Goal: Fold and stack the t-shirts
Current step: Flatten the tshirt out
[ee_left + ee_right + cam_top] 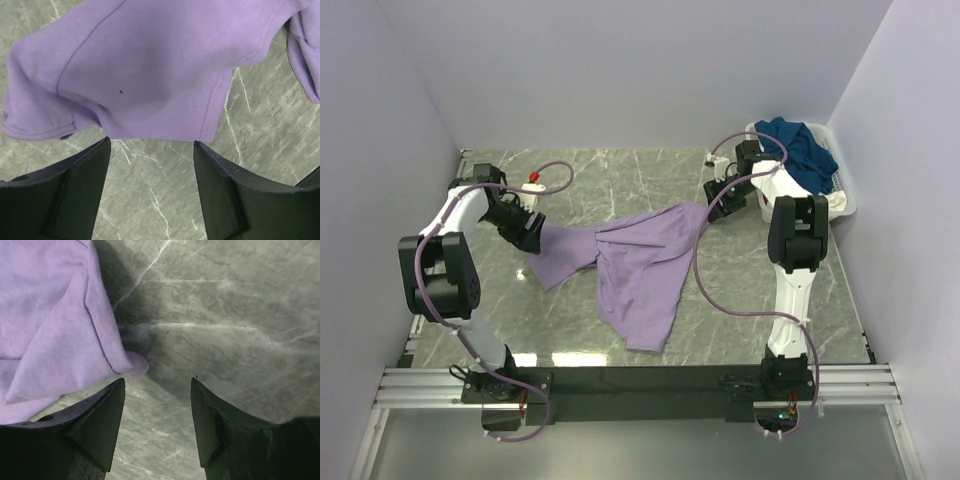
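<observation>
Lilac-purple cotton, one soft short-sleeved t-shirt (pixel 635 265), lies crumpled and unfolded on the grey marble-patterned table (pixel 800 290), about in the middle between my two arms. Its long axis runs from left to right and goes a little farther away at the right end; one wide flap hangs toward the near edge.

My left gripper (pixel 532 235) is at the left end of the shirt. In the left wrist view its jaws stand apart with only bare table between them, and the hem and one sleeve of the shirt (pixel 150 65) lie just ahead of the fingertips. My right gripper (pixel 718 205) is at the far right end, also open and holding nothing. From its own camera the shirt corner (pixel 50 325) lies ahead and to the left of the jaws, not between them.

I judge that both arms are about equally near; the right one must shift left before it can pinch.

A dark teal-blue shirt (pixel 800 145) waits in the white slatted plastic basket (pixel 848 195) at the far right.
</observation>
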### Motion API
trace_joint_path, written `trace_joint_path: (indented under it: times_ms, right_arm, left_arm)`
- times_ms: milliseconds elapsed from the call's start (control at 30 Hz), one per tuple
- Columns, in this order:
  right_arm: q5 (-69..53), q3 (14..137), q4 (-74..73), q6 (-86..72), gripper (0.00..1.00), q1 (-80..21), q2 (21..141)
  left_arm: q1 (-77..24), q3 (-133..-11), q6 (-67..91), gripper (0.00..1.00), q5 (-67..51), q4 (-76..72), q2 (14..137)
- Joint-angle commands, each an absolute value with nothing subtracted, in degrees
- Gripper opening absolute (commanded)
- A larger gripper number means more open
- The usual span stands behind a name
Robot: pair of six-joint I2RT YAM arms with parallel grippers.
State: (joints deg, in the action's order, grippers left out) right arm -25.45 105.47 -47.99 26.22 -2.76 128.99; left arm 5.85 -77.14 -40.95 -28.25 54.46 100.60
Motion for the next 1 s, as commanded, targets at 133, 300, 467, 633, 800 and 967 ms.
trace_joint_path:
  times_ms: [133,300,467,633,800,967]
  right_arm:
    - [-27.2,109.2,-50.3,29.6,0.61,-4.3,131.2]
    - [-28.4,110.5,-51.0,30.4,0.58,-4.6,132.4]
    - [-30.6,112.7,-53.9,32.3,0.55,-4.7,133.8]
    - [-31.7,114.3,-55.3,33.3,0.44,-4.9,134.7]
    - [-31.3,115.7,-57.4,34.6,0.0,-5.0,135.2]
    - [-29.4,111.0,-54.6,34.3,0.0,-4.8,130.5]
  left_arm:
    - [3.7,-74.5,-43.5,0.76,-27.7,53.7,100.4]
    - [0.8,-70.1,-44.2,0.75,-24.3,50.5,98.9]
    - [0.4,-68.3,-44.7,0.75,-23.1,49.7,99.1]
    - [0.4,-68.0,-44.6,0.76,-22.9,48.9,99.2]
    - [-1.2,-67.0,-45.3,0.76,-22.7,48.4,98.4]
    - [-3.9,-61.2,-48.7,0.77,-19.6,46.6,94.8]
